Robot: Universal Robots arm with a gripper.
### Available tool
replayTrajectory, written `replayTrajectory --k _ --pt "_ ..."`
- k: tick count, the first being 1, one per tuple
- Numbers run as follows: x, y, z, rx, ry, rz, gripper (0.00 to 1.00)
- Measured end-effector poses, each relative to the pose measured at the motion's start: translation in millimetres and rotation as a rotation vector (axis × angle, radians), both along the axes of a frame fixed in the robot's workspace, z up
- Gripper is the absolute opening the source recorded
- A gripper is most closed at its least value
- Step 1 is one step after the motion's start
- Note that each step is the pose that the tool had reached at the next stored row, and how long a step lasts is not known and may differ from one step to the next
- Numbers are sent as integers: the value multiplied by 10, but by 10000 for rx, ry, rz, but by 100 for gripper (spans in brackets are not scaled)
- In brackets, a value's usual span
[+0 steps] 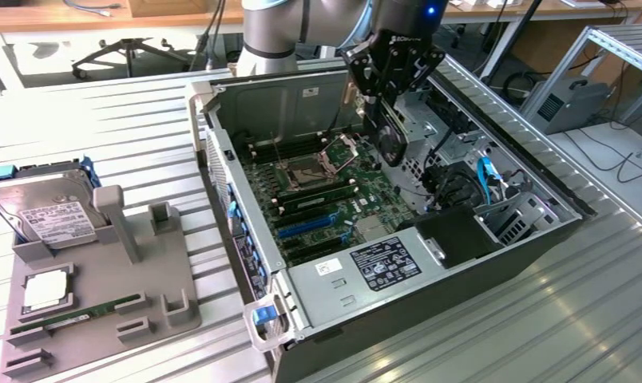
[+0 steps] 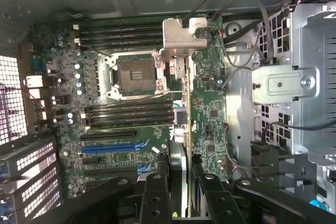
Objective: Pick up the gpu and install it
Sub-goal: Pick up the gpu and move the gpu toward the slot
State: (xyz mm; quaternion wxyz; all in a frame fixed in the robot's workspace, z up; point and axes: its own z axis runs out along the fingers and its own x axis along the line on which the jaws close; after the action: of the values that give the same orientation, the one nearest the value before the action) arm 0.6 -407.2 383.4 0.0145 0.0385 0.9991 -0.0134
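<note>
Since an expansion slot presumably takes a card edge-on, the gripper (image 2: 182, 183) clamped the gpu (image 1: 393, 144) upright, hanging above the motherboard (image 1: 321, 199) inside the open computer case (image 1: 299, 311).

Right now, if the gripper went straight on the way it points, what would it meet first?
Probably the motherboard: the gripper points down into the open case, and the gpu it holds hangs beside the CPU socket. Depth is unclear.
</note>
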Motion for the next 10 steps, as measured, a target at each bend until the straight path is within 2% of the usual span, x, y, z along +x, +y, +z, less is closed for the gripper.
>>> replayTrajectory --k 10 --pt "0 1 -17 -2 0 2 27"
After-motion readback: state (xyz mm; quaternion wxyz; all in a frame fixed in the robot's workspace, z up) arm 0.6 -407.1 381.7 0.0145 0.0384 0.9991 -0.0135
